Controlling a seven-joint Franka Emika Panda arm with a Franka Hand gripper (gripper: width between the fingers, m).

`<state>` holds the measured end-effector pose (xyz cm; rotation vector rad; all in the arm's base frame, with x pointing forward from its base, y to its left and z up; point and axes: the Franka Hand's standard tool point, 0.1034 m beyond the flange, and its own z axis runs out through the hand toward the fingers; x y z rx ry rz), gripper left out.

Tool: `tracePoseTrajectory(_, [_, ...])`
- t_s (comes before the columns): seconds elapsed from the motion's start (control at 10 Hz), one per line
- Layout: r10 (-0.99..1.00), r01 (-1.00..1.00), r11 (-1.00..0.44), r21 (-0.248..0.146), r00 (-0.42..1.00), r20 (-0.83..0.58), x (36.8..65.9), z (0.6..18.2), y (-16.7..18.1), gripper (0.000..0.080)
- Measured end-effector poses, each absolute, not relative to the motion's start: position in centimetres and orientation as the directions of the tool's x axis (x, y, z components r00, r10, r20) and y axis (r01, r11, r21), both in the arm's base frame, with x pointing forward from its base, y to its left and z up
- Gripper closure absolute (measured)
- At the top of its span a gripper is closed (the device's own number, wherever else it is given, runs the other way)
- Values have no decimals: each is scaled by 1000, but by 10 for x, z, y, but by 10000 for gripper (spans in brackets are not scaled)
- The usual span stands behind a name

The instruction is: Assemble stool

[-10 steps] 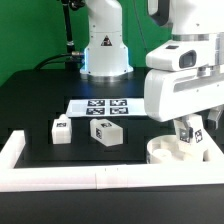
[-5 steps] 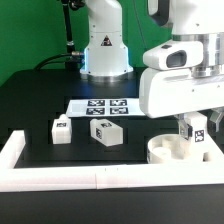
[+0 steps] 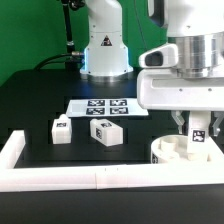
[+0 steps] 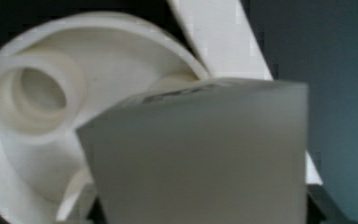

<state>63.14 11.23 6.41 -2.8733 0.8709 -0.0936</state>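
Claw [image 3: 197, 128]: right side of the exterior frame, hanging under a large white wrist housing [image 3: 185, 92]. Its fingers are clamped on one stool leg, one finger to either side.

Held leg [image 3: 200, 135]: white block, upright, with a black-and-white square tag facing the camera. It sits directly above the seat, its lower end level with the seat's rim. Whether it has entered a socket cannot be told. In the wrist view it is the grey block [image 4: 194, 150] filling the foreground.

Seat [image 3: 172, 152]: thick white round disc, flat on the desk in the lower right of the exterior frame, just behind the border rail. The wrist view shows the seat's raised rim [image 4: 114, 45] and one round socket hole [image 4: 43, 92], open and beside the held leg.

Smaller leg [image 3: 61, 131]: white block with a tag on top, lying on the desk left of centre.

Larger leg [image 3: 106, 131]: white tagged block, lying near the smaller one on its right, not touching it.

Marker board [image 3: 100, 107]: flat white sheet with tags, centre of frame, behind the two loose legs.

Border rail [image 3: 100, 178]: long white strip along the lower edge, turning up at the lower left.

Desk [image 3: 40, 100]: black surface.

Arm base [image 3: 105, 50]: white, upper centre.
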Motion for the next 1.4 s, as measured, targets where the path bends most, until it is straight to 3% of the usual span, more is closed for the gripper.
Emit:
tracePoseTrajectory(0.1, [-637,-629,-757,-179,770,-11,633,64,109,459])
tracePoseTrajectory(0.7, [-856,-853,-495,-166,511,-73,632,64,108,459])
tracePoseTrajectory(1.1, [-969,-975,117,-190,-69,-238,635,62,101,459])
tracePoseTrajectory(1.4, [-928,-941,299,-156,-249,-277,634,61,104,459])
